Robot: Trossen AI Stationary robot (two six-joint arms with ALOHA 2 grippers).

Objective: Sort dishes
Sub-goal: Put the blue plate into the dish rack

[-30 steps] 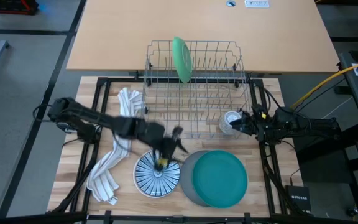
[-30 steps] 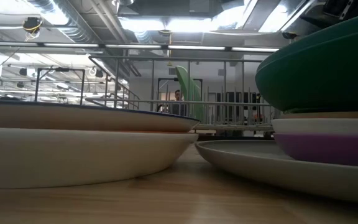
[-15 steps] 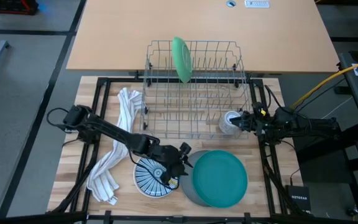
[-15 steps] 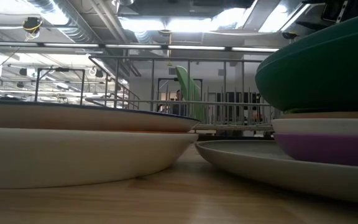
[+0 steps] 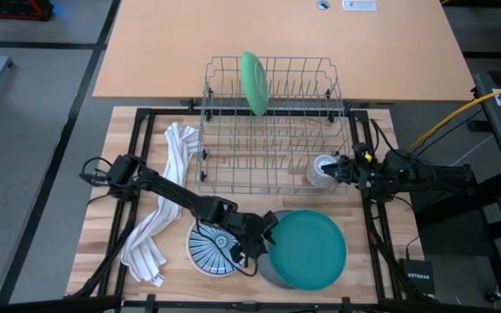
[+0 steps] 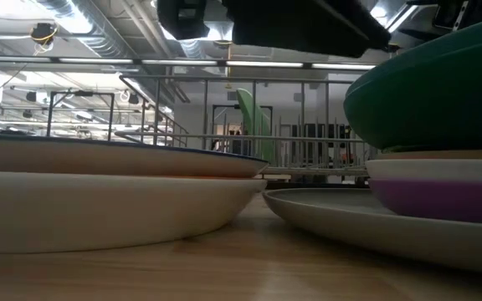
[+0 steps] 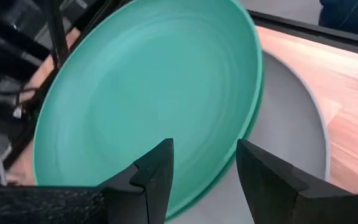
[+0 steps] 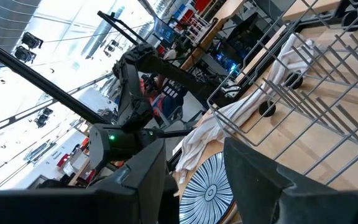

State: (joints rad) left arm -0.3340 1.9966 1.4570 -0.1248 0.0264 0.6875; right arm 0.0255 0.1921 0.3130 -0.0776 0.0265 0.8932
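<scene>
From above, the left gripper [image 5: 263, 239] sits between the striped plate [image 5: 211, 248] and the teal plate [image 5: 307, 249] near the table's front edge. Its wrist cam shows more: fingers [image 7: 157, 177] spread apart, holding nothing, over the teal plate's [image 7: 148, 99] rim, grey plate [image 7: 294, 124] underneath. The right gripper [image 5: 336, 171] waits by the rack's [image 5: 272, 122] right end, open and empty; a light green plate [image 5: 253, 83] stands in the rack.

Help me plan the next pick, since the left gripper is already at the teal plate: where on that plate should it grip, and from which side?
Grip the teal plate at its rim nearest the striped plate, coming in from that side. It lies atop other dishes on the grey plate, so only its thin overhanging edge offers purchase. The left gripper is open above that edge.
</scene>
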